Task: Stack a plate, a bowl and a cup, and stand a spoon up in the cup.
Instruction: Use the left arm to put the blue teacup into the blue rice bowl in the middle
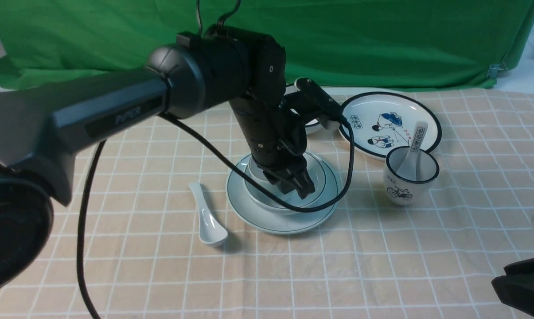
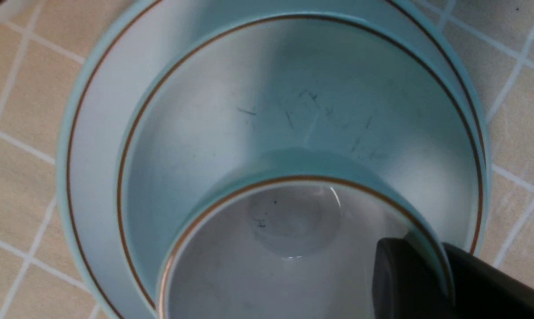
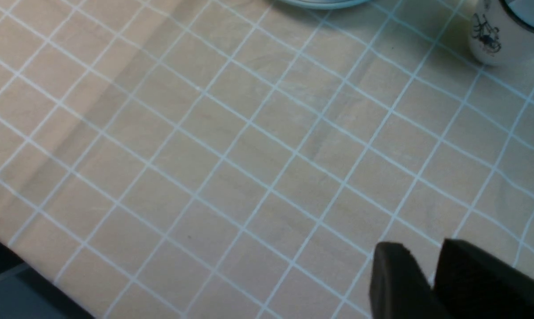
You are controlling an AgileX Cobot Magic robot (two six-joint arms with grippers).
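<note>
Cup (image 2: 293,248) is down inside the bowl (image 2: 293,88) on the plate (image 2: 94,133), its wall pinched by the left gripper (image 2: 426,252). The spoon (image 1: 207,221) lies on the tabletop just left of the stack, handle pointing away, nearest that arm.

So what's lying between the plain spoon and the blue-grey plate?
Only bare checked cloth. In the front view the spoon lies apart from the plate, on its left, with nothing between them.

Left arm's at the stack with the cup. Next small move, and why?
Probably open the left pincer and let go of the cup: it appears to sit upright inside the bowl, which is on the plate. The spoon lies beside the plate, untouched.
</note>
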